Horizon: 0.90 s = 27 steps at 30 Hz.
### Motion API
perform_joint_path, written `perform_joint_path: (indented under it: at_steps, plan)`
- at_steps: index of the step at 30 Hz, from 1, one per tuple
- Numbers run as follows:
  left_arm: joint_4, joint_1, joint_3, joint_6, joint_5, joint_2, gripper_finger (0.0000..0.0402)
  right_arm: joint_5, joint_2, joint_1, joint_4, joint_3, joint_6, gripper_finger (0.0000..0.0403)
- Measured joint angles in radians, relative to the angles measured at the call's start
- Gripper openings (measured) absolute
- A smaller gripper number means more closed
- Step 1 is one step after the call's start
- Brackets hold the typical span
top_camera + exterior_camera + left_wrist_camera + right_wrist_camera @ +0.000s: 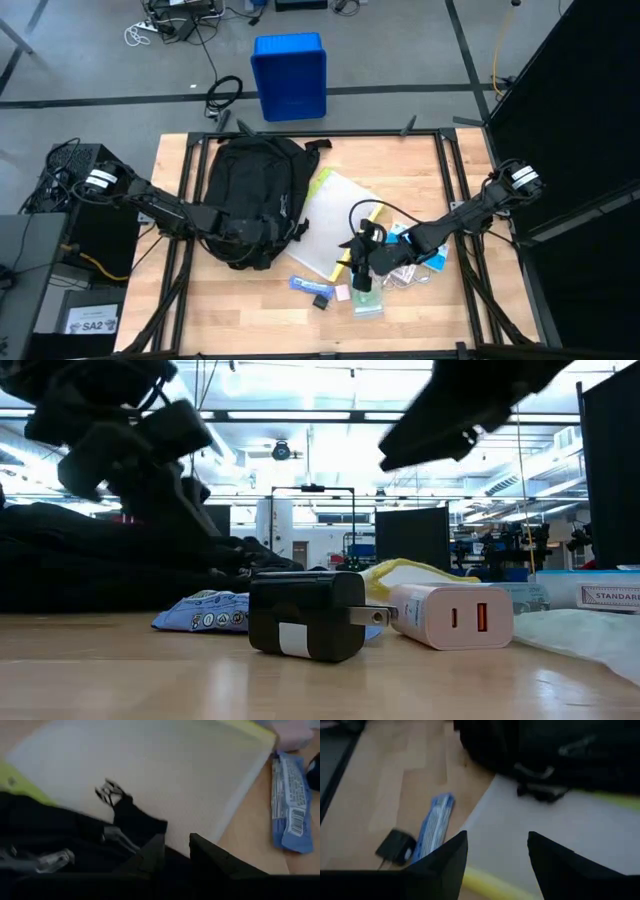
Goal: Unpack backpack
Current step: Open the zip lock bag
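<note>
Backpack point(255, 200): lies left of centre on the table point(420, 170), beside a white folder point(335, 225)
Left gripper point(232, 236): on the backpack's near edge; fingers narrowly parted; hold cannot be told
Right gripper point(366, 256): above the folder's near right edge; fingers apart, empty
Near edge: blue wrapper point(311, 287); black charger point(305, 615); white charger point(452, 616)

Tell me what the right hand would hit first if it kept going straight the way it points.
Probably the white folder: the right hand, fingers apart and empty, points across it. Beyond that lies the backpack. Depth is hard to judge, so the hand might pass above the folder and reach the backpack first.
</note>
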Motion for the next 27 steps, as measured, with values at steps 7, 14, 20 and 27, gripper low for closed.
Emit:
perform_joint_path:
  at_steps: [7,14,20,27]
  plan:
    - [-0.322,0.013,0.001,-0.166,-0.105,-0.020,0.0076,0.002,0.000,-0.046,0.092,0.000,-0.083,0.0150]
    - [-0.546,-0.008,0.032,-0.267,-0.171,-0.135,0.0076,0.001,0.000,-0.056,0.086,0.000,-0.086,0.0126]
    - [-0.445,-0.075,0.053,-0.217,-0.225,-0.222,0.0076,0.002,0.000,-0.056,0.056,0.000,-0.110,0.0114]
    - [-0.200,-0.143,0.057,-0.064,-0.224,-0.223,0.0076,-0.019,0.108,-0.054,-0.004,0.000,-0.162,0.0147]
